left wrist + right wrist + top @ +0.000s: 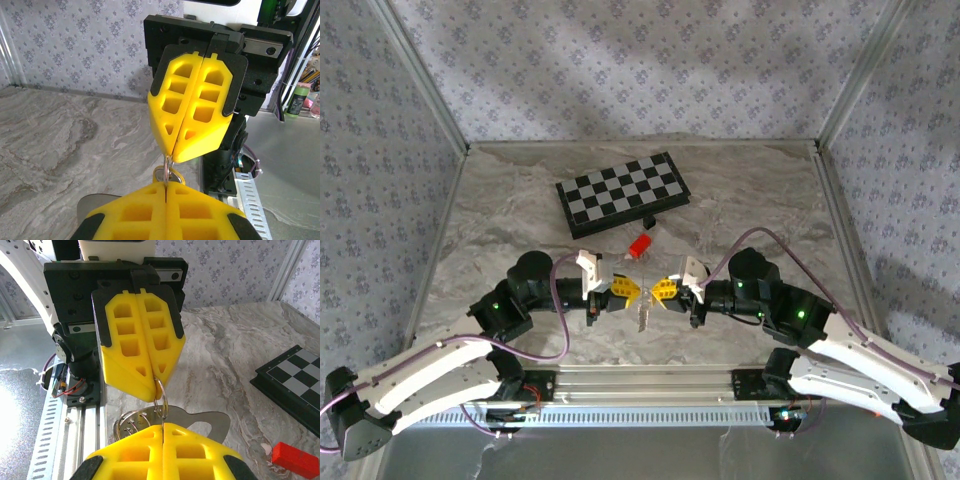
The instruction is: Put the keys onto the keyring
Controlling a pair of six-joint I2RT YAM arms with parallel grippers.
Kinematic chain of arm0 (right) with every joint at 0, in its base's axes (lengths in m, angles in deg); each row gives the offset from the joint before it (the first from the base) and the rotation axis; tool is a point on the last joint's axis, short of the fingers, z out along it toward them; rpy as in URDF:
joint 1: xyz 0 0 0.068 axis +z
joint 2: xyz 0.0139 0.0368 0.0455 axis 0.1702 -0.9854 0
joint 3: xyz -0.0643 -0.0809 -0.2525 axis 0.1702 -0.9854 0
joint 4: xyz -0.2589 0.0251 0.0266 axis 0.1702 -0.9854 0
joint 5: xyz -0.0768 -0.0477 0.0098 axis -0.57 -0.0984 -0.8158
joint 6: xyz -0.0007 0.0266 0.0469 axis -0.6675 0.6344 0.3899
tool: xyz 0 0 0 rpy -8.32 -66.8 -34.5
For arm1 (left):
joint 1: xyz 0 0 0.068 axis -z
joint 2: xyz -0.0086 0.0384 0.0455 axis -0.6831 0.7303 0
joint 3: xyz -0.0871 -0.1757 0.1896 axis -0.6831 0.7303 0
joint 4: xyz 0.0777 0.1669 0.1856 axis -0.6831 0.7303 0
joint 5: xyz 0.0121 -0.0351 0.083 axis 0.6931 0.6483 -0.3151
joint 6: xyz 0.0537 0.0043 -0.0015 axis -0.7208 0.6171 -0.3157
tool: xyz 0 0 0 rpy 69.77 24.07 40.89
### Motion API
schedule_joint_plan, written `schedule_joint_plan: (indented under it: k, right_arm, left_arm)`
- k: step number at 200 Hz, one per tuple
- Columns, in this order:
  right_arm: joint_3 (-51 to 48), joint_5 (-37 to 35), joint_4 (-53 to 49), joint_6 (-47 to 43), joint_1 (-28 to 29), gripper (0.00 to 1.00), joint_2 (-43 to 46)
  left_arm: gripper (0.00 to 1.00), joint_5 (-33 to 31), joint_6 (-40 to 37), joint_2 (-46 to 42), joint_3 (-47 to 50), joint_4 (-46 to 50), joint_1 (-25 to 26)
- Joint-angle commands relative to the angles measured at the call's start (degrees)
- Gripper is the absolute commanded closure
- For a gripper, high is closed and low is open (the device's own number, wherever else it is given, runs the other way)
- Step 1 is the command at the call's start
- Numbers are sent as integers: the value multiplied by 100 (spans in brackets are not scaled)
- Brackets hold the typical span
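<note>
The left gripper [628,291] and the right gripper [663,290] are both squeezed shut, tip to tip, over the near middle of the surface [500,220]. Each pinches the keyring [160,395]. The keys [642,318] hang under it. I think they should hold the ring steady and pull gently. The chessboard [623,193], far back, lies shut, so its inside is hidden.

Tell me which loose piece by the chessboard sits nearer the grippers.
The red block, lying between the chessboard and the left gripper and right gripper; the small black piece sits at the board's near edge.
</note>
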Motion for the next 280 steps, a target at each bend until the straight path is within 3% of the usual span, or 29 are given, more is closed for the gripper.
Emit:
schedule_joint_plan:
  k: [1, 133, 206, 280]
  right_arm:
    - [123, 153, 323, -23, 43, 100, 6]
    - [101, 189, 354, -6, 43, 100, 38]
    - [31, 59, -249, 383, -220, 100, 279]
    - [-75, -951, -1648, 1442, -867, 100, -547]
  left_arm:
    - [100, 64, -89, 22, -208, -66, 67]
    - [100, -18, -63, 35, -227, -44, 76]
    - [100, -547, -15, -170, -98, 146, 49]
    - [100, -897, 77, -482, 141, 213, 14]
